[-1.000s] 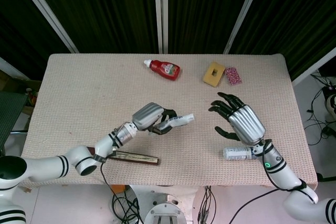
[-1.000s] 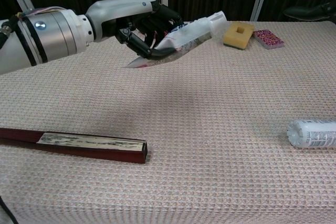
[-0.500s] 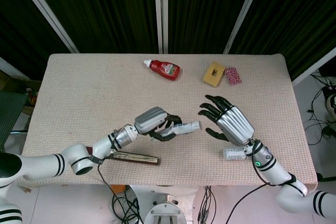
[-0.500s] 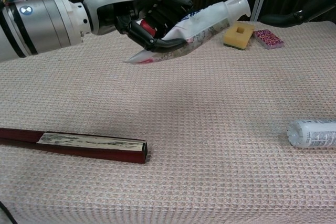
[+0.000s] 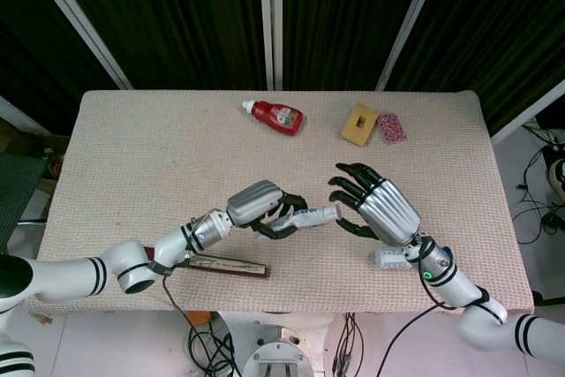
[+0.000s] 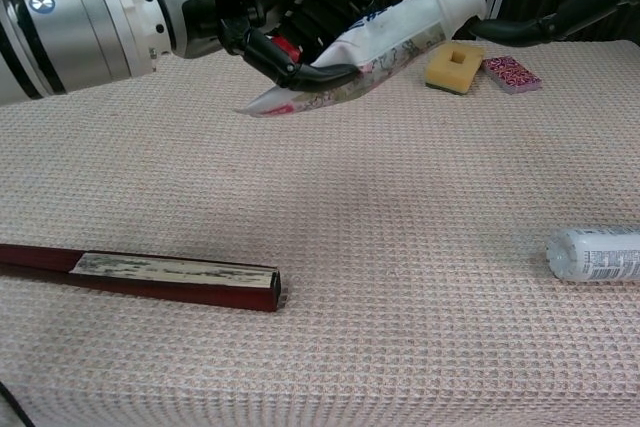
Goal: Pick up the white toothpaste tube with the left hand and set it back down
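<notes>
The white toothpaste tube (image 6: 370, 47) is gripped in the curled fingers of the left hand (image 5: 261, 207) and held clear above the table (image 5: 159, 156), cap end pointing toward the right hand (image 5: 375, 209), whose fingers are spread and hold nothing. The lift is judged complete; opening the cap comes next, calling for the right hand's finger at the cap while the left hand keeps holding the tube.

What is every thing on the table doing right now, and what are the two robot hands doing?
white toothpaste tube: held up off the table, tilted, cap end higher.
left hand: grips the tube.
right hand: fingers spread, holding nothing, fingertips close to the tube's cap.
red bottle: lying on its side.
white bottle: lying on its side.
dark red bar: lying flat.
yellow sponge: lying flat.
pink packet: lying flat beside the sponge.
</notes>
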Controlling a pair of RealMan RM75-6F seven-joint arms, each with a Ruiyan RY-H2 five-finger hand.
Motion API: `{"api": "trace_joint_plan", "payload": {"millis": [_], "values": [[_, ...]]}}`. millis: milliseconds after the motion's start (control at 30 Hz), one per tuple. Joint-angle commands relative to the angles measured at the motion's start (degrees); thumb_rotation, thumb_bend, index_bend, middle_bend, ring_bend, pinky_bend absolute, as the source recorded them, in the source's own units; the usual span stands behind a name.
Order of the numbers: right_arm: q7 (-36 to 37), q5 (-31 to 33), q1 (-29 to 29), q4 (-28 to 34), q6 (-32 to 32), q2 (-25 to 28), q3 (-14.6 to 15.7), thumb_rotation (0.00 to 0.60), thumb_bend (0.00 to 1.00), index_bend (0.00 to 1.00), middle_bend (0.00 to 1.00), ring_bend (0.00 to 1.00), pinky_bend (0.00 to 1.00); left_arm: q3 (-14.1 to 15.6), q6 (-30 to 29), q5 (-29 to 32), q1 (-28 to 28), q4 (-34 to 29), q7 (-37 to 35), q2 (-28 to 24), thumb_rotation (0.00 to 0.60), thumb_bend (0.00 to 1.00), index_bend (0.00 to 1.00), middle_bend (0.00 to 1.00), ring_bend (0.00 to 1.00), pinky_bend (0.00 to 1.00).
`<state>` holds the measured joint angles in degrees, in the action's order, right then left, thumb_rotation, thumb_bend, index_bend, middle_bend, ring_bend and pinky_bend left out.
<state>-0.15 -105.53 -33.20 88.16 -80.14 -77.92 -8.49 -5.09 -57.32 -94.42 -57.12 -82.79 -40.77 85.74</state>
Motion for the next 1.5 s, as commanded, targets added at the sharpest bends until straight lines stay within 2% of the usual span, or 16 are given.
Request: {"api": "trace_joint_plan", "payload": {"millis": [33,367,733,1133,1500], "values": [[0.06,0.05,-0.21,-0.2,-0.13,-0.13,0.06,0.6,0.21,0.5,0.36,0.17,0.31,0.07,-0.01,0.01,-0.07,-0.11,-0.06,-0.1,0.556,0.74,0.62,0.75,0.67,0.71],[-0.21,0.55,-0.84,-0.4,-0.02,0.18,0.48,0.6,0.37,0.58,0.38,0.19,0.32,0.62,0.07,-0.25,-0.45,-0.27,-0.44,-0.54,0.549,0.75,0.62,0.75,0.67,0.71],[-1.38,0.72,-1.74,1.23,1.91,2.6,1.33,0.6,0.62,0.61,0.41,0.2,0.33,1.29,1.06,0.0,-0.69,-1.11,1.37,-1.75,0.509,0.77,0.62,0.75,0.67,0.71],[-2.91,1.63,-2.37,3.43,3.82,4.85,1.67,0.6,0.63,0.61,0.41,0.2,0.33,1.77,3.24,0.59,-1.27,-2.28,6.26,-2.39,0.499,0.78,0.62,0.76,0.67,0.71],[-3.41,1.88,-2.8,3.64,3.43,4.79,1.26,0.6,0.63,0.61,0.41,0.2,0.33,1.79,4.37,1.6,-1.34,-3.34,8.57,-2.71,0.489,0.78,0.62,0.76,0.66,0.71]]}}
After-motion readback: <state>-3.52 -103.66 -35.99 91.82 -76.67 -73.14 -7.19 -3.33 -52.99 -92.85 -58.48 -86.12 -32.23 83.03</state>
